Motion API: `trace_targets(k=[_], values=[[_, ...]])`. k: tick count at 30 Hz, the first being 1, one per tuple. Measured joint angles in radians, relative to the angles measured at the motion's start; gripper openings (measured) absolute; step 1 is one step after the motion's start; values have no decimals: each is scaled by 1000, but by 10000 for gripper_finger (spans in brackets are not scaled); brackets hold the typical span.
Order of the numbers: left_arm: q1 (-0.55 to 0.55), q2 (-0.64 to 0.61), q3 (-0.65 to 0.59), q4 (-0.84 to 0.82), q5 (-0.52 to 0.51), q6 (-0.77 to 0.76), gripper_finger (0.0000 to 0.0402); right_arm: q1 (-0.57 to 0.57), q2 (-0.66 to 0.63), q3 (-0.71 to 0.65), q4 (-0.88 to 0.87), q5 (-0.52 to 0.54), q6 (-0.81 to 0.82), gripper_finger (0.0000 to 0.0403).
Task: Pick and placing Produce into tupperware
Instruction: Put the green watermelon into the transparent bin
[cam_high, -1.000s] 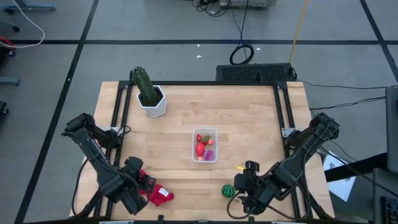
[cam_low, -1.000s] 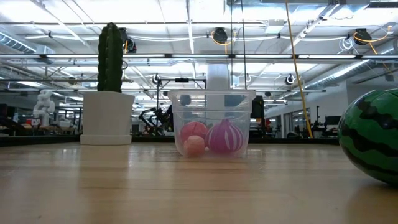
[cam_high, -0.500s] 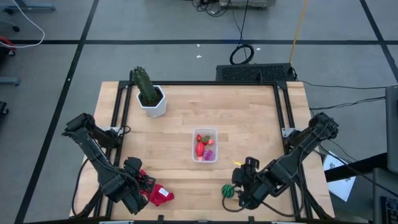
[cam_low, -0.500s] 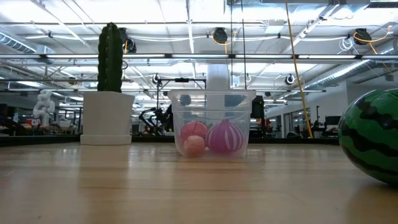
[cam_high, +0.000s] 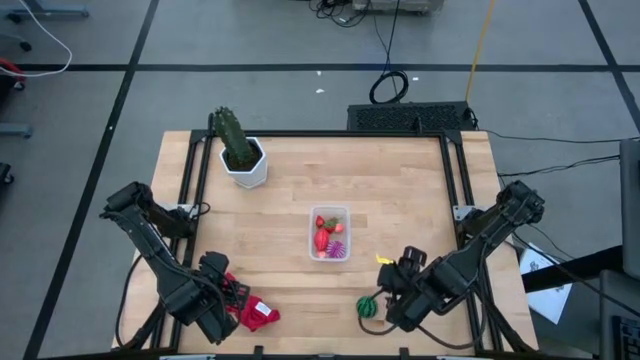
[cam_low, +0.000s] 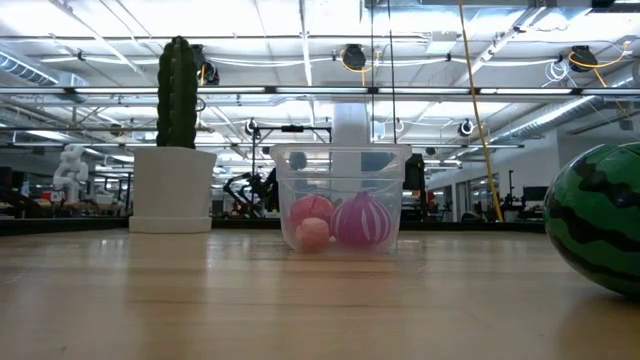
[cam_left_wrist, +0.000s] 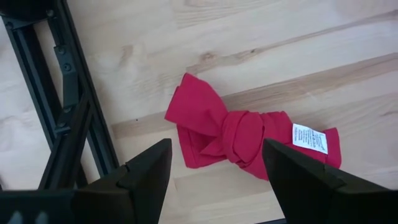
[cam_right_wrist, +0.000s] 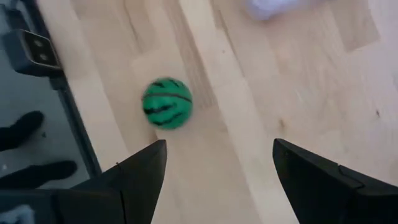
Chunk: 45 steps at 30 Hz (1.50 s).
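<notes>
The clear tupperware (cam_high: 329, 233) stands mid-table with red pieces (cam_low: 311, 222) and a purple striped ball (cam_low: 362, 222) in it. The green watermelon ball (cam_high: 367, 307) rests on the wood near the front edge, right of centre, and also shows in the low view (cam_low: 600, 220) and the right wrist view (cam_right_wrist: 166, 103). My right gripper (cam_high: 392, 292) hangs open above the table just right of the ball, touching nothing. My left gripper (cam_left_wrist: 214, 158) stands open at the front left, pointing down over the red cloth (cam_left_wrist: 249, 137).
A green cactus in a white pot (cam_high: 242, 158) stands at the far left. The black frame rails (cam_left_wrist: 68, 106) run along the table's edges. A person's dark shoes (cam_right_wrist: 25, 127) show on the floor past the table's edge. Bare wood lies between the tupperware and the ball.
My right gripper has rolled and tipped at the wrist above the watermelon ball and has stayed open. The ball, the tupperware and my left gripper have kept their places.
</notes>
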Motion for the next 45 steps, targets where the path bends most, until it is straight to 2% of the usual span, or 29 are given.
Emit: trace_targets(k=[16,25,30,37,45], values=[[0,0,0,0,-7,25,253,1,0,0,-36,-9,121,286],[0,0,0,0,-7,27,253,1,0,0,-47,-80,120,288],[0,0,0,0,-8,43,253,7,0,0,-82,-112,111,317],[0,0,0,0,-17,49,253,8,0,0,-90,-140,78,390],[0,0,0,0,-18,49,253,8,0,0,-110,-165,61,399]])
